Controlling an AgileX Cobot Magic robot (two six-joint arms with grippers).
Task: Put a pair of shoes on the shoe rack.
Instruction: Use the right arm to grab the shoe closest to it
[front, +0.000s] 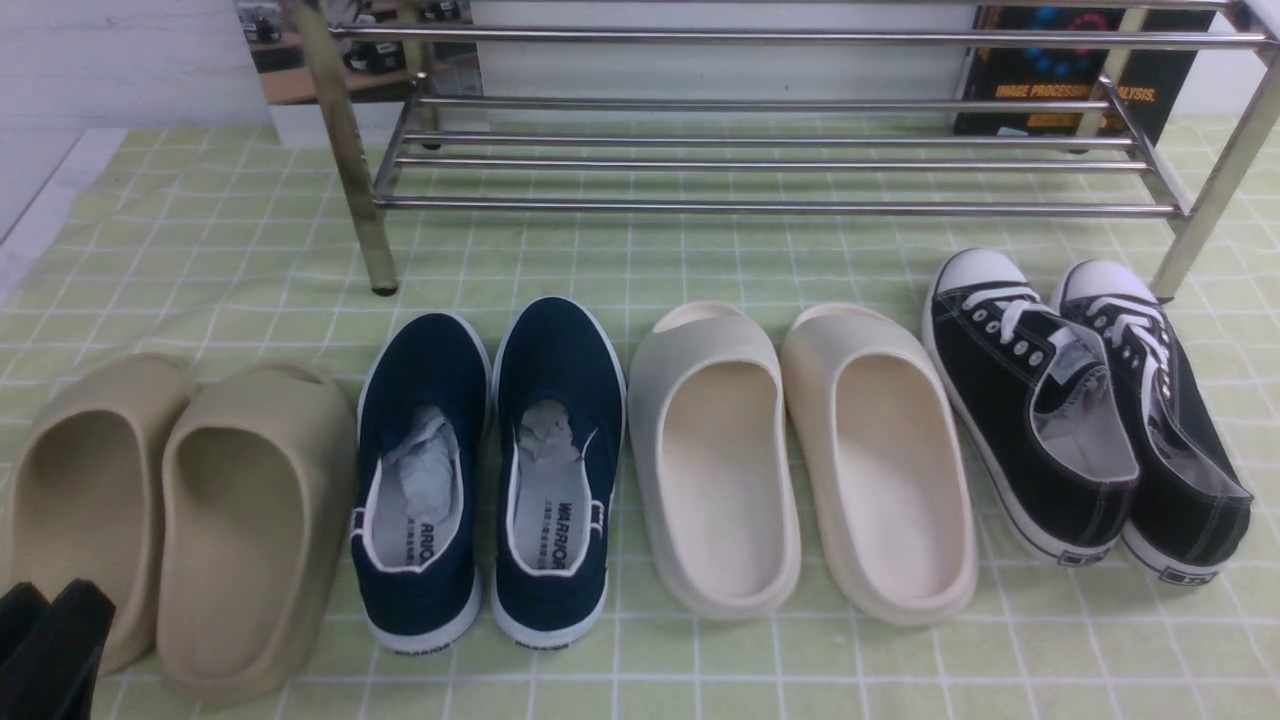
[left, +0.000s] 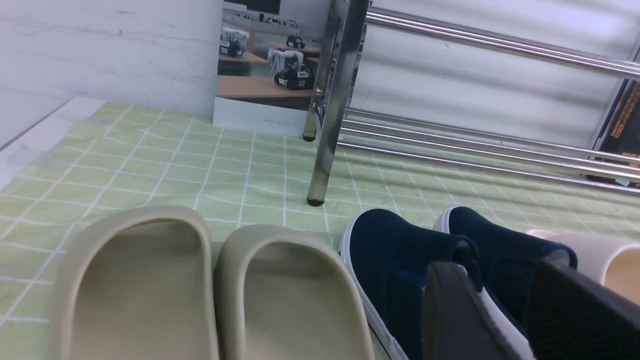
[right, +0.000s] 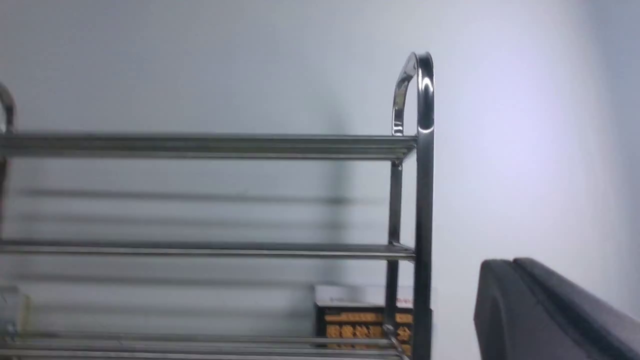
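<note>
The pair of shoes (front: 1000, 390), two black lace-up sneakers with white toe caps, stands on the cloth at the front right, toes pointing at the shoe rack (front: 770, 207). The steel rack stands at the back, and its bars I can see hold nothing. It also shows in the left wrist view (left: 330, 130) and the right wrist view (right: 424, 200). My left gripper (front: 50, 640) is at the near left corner, open and empty, above the beige slides; in its wrist view (left: 500, 270) it is near the navy shoes. My right gripper (right: 510, 270) is shut, empty, held high facing the rack's right end, and is outside the front view.
On the green checked cloth (front: 200, 250), from left to right in a row: beige slides (front: 250, 520), navy slip-ons (front: 550, 380), cream slides (front: 720, 470). A dark poster (front: 1050, 80) leans behind the rack at the right, and a photo board (left: 260, 95) at the left.
</note>
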